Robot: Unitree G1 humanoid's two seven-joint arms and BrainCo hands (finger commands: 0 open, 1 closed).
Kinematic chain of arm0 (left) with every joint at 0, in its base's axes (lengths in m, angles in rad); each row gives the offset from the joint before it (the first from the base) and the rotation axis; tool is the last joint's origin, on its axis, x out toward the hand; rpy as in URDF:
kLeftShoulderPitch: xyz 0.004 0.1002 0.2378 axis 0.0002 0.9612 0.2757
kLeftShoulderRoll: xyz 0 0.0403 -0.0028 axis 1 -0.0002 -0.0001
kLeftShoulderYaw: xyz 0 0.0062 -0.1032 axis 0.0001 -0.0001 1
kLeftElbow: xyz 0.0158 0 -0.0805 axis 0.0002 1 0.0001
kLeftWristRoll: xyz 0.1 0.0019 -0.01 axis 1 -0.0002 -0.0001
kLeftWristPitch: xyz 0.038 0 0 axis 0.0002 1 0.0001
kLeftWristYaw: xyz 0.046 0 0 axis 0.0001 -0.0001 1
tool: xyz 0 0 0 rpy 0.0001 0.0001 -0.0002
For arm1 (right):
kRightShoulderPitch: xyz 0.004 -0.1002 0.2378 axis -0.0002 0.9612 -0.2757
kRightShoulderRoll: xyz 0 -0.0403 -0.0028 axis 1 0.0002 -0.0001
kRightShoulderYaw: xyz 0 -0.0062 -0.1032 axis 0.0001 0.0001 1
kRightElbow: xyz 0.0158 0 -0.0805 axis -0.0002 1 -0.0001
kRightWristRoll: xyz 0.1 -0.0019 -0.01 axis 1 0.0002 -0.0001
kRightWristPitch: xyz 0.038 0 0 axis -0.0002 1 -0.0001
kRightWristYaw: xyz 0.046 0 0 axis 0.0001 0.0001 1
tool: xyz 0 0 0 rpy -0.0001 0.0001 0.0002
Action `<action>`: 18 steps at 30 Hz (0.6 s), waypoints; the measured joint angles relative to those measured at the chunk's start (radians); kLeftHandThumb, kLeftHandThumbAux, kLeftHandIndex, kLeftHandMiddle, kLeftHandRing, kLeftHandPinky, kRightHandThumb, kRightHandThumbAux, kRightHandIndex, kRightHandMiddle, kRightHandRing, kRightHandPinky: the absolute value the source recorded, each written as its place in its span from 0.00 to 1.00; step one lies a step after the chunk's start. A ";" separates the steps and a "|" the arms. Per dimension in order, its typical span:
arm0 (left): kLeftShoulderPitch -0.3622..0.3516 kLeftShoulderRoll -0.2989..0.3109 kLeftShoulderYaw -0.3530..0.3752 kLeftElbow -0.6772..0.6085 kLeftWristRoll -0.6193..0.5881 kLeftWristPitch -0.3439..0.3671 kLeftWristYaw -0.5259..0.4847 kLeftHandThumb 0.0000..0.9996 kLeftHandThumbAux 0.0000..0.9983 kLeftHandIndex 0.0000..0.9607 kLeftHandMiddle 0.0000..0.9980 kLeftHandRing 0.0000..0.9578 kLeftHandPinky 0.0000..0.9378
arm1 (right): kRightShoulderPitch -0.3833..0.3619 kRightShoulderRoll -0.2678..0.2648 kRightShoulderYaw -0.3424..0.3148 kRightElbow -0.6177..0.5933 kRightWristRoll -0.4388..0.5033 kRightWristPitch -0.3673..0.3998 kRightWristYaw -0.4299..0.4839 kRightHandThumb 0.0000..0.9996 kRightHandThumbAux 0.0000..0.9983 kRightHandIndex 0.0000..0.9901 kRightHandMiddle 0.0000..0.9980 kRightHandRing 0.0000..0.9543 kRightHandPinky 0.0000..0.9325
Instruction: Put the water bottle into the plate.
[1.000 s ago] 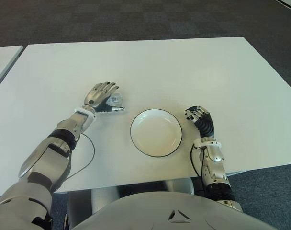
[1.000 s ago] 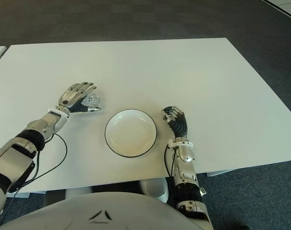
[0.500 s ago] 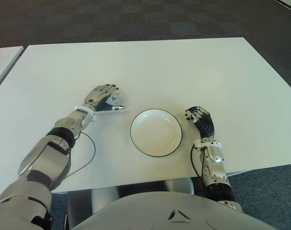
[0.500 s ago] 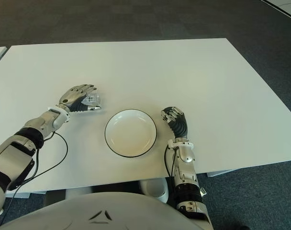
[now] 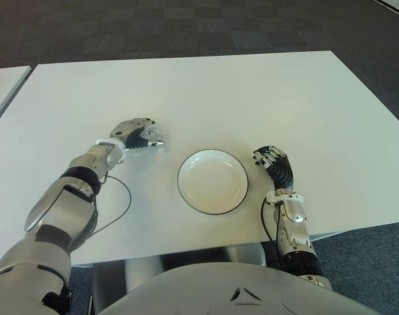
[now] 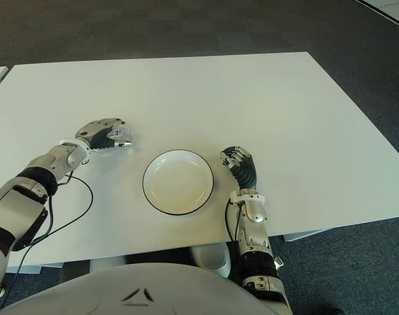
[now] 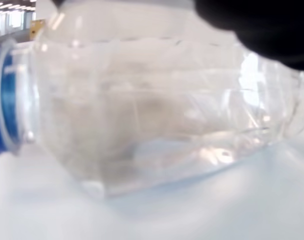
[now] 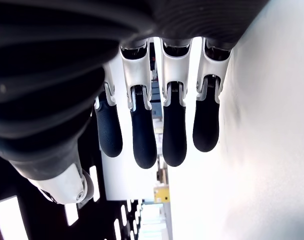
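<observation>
- The left hand (image 5: 135, 133) is built of silver-grey metal segments with black joints and dark fingertips, ending in a white cuff at the wrist.
- Behind it, the left forearm (image 5: 67, 200) has glossy silver shells split by a black band.
- A thin black cable (image 5: 118, 207) loops out from that forearm.
- The right hand (image 5: 273, 160) has black ribbed fingers with silver knuckle links; in its wrist view each finger (image 8: 175, 135) shows a white metal bracket over a rounded black rubbery pad.
- The right forearm (image 5: 291, 226) is a pale grey casing with a black cable alongside.
- The grey torso shell (image 5: 239, 294) bears a small dark triangular marking.
</observation>
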 measured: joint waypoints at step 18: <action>0.011 -0.002 0.075 0.036 -0.103 0.063 -0.047 0.58 0.23 0.00 0.00 0.00 0.00 | 0.000 -0.003 -0.002 0.003 0.003 -0.003 0.007 0.71 0.73 0.43 0.49 0.50 0.53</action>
